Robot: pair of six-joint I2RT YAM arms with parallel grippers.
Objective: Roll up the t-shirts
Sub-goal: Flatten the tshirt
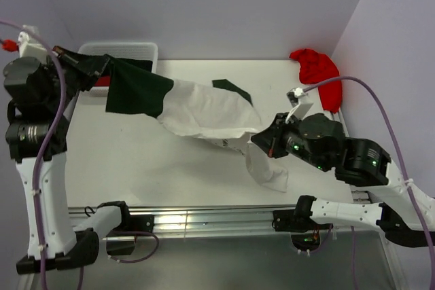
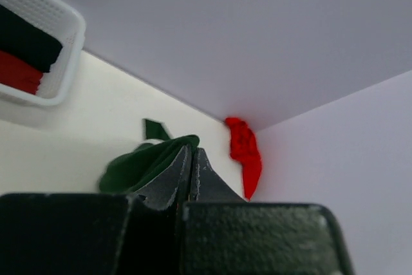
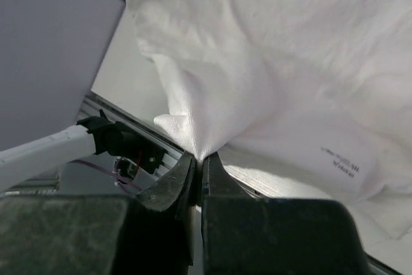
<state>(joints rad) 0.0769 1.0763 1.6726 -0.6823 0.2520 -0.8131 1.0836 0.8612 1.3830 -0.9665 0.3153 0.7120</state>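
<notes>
Top external: white tee point(image 1: 204, 110) is held stretched in mid-air.
Left gripper point(image 1: 100, 66) is pinched shut on the green sleeve point(image 1: 132, 93), right gripper point(image 1: 264, 138) on white cloth; a thin pinch could be lost under tension.

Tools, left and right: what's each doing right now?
Left tool: shut on the white t-shirt, at its green sleeve.
Right tool: shut on the same t-shirt's white body.
</notes>
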